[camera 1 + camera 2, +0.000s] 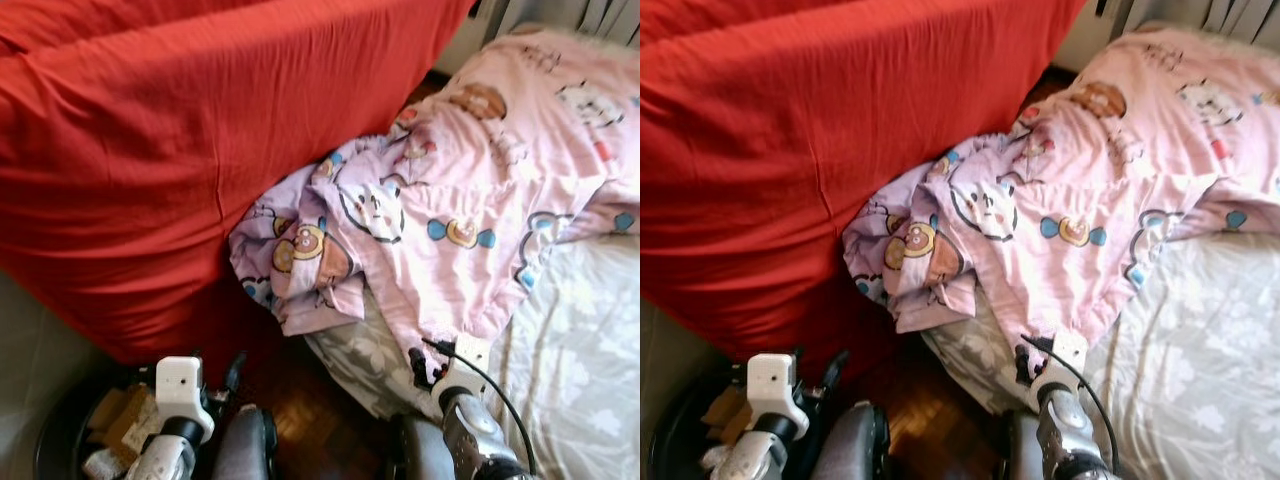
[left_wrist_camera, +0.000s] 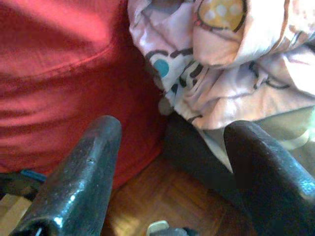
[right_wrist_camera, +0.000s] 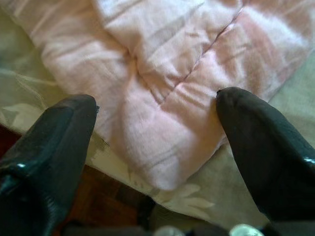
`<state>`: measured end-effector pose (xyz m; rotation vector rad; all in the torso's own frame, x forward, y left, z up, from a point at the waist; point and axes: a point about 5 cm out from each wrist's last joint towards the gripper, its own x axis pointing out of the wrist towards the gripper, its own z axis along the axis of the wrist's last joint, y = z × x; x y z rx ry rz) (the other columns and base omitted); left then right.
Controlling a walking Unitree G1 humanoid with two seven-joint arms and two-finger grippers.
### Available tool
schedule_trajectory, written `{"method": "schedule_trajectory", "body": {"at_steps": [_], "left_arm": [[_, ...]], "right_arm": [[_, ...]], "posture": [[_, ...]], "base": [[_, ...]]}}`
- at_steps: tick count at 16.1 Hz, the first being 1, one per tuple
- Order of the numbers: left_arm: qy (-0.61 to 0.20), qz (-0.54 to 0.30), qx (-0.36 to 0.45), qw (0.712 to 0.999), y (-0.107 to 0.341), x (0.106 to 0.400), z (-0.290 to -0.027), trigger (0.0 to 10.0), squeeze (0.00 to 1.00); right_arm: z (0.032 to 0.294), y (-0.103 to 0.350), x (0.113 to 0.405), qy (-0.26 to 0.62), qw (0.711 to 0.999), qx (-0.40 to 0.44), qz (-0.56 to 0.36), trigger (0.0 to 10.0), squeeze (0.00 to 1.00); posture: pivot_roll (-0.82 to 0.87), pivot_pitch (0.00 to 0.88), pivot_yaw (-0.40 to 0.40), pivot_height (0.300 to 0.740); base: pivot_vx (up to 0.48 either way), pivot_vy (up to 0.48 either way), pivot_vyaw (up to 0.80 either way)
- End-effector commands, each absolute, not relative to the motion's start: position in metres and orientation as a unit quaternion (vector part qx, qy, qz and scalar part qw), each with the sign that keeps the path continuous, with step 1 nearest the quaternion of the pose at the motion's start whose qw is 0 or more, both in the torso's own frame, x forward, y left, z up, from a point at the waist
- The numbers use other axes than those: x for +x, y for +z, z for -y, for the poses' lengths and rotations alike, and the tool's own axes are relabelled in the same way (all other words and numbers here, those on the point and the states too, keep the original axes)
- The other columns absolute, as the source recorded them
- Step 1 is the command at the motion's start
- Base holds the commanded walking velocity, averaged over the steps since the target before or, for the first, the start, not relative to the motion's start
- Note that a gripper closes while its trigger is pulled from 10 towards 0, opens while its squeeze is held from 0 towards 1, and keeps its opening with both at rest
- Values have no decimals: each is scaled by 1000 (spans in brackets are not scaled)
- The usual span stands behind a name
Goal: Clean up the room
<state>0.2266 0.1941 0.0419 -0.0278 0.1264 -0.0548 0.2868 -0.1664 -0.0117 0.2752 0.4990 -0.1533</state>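
Note:
A pink quilt (image 1: 450, 200) with cartoon prints lies rumpled across the bed. A bunch of it (image 2: 231, 64) hangs over the bed's left edge, against the red cover. My right gripper (image 1: 425, 365) is open, low at the bed's near edge. The quilt's lower corner (image 3: 157, 142) lies just beyond its spread fingers, untouched. My left gripper (image 1: 228, 375) is open and holds nothing. It sits low at the left, above the wooden floor, with its fingers (image 2: 83, 167) pointing toward the gap between the red cover and the hanging quilt.
A big piece of furniture under a red cover (image 1: 150, 150) stands on the left. The bed's grey floral sheet (image 1: 590, 340) lies on the right. A black bin (image 1: 50, 440) with cardboard scraps stands by my left arm. A narrow strip of wooden floor (image 1: 320, 410) runs between the two.

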Motion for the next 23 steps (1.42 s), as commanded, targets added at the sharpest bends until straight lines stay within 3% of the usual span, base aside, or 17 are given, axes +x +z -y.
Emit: {"method": "schedule_trajectory", "body": {"at_steps": [1,15,23], "left_arm": [[-29,-78,-14,996,38,220,-195,10000,0],[-33,-85,-7,996,40,221,-192,10000,0],[-37,-77,6,996,43,224,-193,10000,0]], "right_arm": [[169,-10,288,-94,956,146,-238,10000,0],[176,-13,278,-149,960,88,-221,10000,0],[171,-18,277,-133,953,119,-245,10000,0]], "posture": [[91,284,38,617],[92,287,35,617],[95,282,38,617]], "base": [[0,0,0],[0,0,0],[0,0,0]]}}
